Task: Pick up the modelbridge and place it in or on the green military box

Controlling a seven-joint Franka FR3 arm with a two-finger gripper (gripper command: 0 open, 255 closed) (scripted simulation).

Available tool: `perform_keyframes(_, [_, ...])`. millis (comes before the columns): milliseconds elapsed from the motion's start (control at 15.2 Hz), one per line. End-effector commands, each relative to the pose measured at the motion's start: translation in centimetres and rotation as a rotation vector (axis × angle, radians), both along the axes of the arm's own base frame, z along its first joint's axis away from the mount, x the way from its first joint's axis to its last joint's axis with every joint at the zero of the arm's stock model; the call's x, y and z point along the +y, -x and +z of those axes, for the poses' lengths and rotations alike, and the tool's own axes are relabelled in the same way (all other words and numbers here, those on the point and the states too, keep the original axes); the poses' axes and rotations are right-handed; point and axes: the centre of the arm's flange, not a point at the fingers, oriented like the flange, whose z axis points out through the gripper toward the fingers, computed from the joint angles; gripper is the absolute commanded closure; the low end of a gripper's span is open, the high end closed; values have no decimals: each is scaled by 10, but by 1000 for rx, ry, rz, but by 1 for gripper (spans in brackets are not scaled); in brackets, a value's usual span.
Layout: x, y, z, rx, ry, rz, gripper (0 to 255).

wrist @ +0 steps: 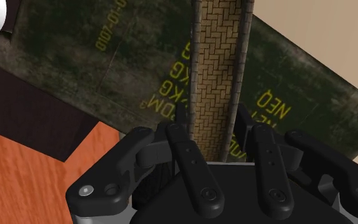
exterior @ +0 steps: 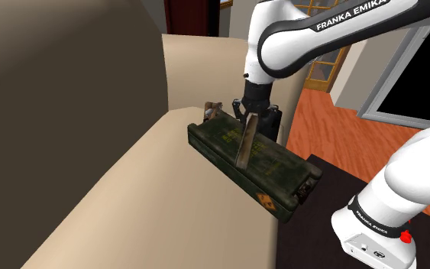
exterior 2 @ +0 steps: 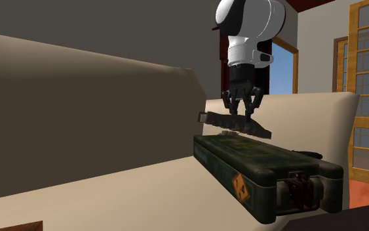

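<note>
Holding: the end effector (exterior 2: 240, 113) is clenched on the bridge (exterior 2: 235, 125), and its black fingers (wrist: 190, 153) clasp the brick-patterned deck by its two long sides.
Location of bridge: in the air, directly under the end effector and just over the green box (exterior 2: 261, 161).
Location of box: lying flat on the seat of the beige sofa (exterior: 114, 199), near the seat's edge, with the yellow lettering on its top face turned up.
Key relation: the bridge hangs straight below the end effector, and the box's top face lies straight below the bridge. By my reading there is no sideways offset to make up.
Long axis: the bridge lies about level. Its length crosses the box's length at a slant rather than running along it, and in the shoulder view its ends reach toward the box's two long sides.
Gap: the second exterior view suggests a thin gap between the bridge and the box top. I cannot tell for certain whether they touch.
Stage, as judged: carry finished, set-down pending.
Next move, as judged: a short straight descent, then release. Turning the wrist to line the bridge up with the box would give it more support.
Risk, as judged: laid crosswise, one end may overhang a long edge and tip the bridge onto the sofa.
</note>
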Motion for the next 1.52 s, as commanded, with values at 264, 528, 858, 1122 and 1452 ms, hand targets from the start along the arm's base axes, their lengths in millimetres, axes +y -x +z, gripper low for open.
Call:
perform_keyframes(264, [0, 0, -28, -1, 0, 0, 255])
perform_keyframes(528, [0, 0, -28, -1, 0, 0, 255])
perform_keyframes(858, [0, 0, -28, -1, 0, 0, 0])
perform_keyframes(1122, [0, 0, -28, -1, 0, 0, 0])
perform_keyframes(1452, [-1, -3, 22, -1, 0, 0, 0])
